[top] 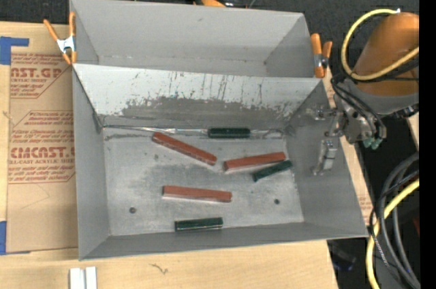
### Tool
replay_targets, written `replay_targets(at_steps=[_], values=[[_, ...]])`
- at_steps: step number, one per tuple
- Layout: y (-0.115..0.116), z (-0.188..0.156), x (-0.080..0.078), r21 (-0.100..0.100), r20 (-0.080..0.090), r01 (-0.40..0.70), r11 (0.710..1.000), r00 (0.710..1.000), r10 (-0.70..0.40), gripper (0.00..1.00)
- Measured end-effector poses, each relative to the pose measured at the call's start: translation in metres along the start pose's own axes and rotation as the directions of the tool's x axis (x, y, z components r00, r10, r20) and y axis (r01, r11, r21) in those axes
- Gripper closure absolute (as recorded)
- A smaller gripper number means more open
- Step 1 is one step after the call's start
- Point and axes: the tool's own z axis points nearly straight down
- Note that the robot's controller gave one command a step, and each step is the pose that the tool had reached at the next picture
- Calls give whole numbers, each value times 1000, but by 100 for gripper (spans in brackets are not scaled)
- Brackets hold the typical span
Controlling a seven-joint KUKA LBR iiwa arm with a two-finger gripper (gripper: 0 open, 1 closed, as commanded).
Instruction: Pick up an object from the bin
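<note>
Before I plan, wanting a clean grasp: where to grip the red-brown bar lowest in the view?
Probably grip the red-brown bar at its middle, across its narrow width, from straight above: it lies flat, bare floor along both long sides.

Single overhead camera, tilted slightly, looks down into the grey bin [204,28]; arm [381,56] enters from view's right.
</note>
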Motion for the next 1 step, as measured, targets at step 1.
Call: replay_targets(at_steps=[1], values=[[7,121,17,-1,-4,-40,999,999,40,0]])
